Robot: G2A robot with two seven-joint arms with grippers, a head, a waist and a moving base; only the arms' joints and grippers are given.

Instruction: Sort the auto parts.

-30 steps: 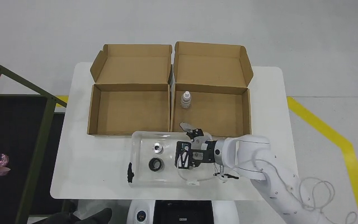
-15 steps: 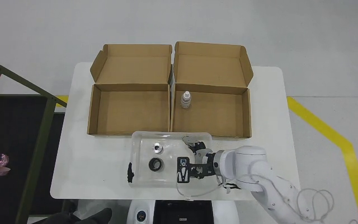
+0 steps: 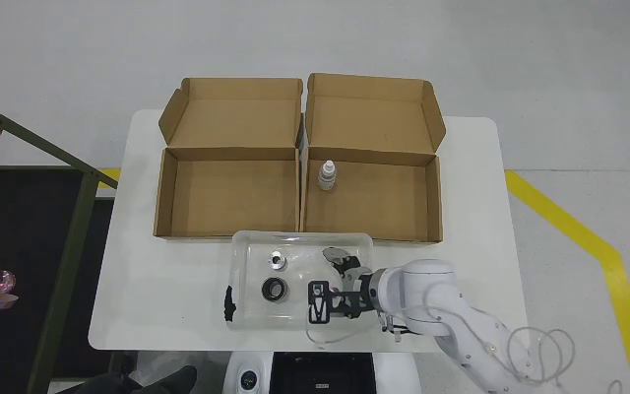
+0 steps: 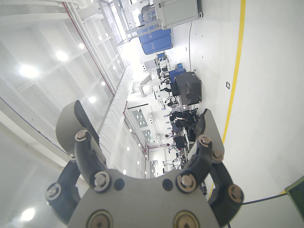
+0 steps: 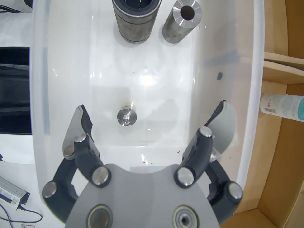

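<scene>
Right wrist view: right claw point(image 5: 152, 104) spread wide above steel stud point(image 5: 127, 117); label on bottle point(image 5: 282, 106) illegible.

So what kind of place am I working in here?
Most likely a factory or industrial robotics hall: a high roof with ceiling lamps, a yellow floor line, and a framed machine enclosure with equipment benches beyond.

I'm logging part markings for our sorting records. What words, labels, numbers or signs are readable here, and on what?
No text is legible.
On the bottle: label print beside a red patch, too small to read.
On the power adapter: label too blurred to read.
On the blue cabinets in the room behind: white mark, too small.
On the linear bearing, steel sleeve and small pin in the tray: no markings visible.
</scene>
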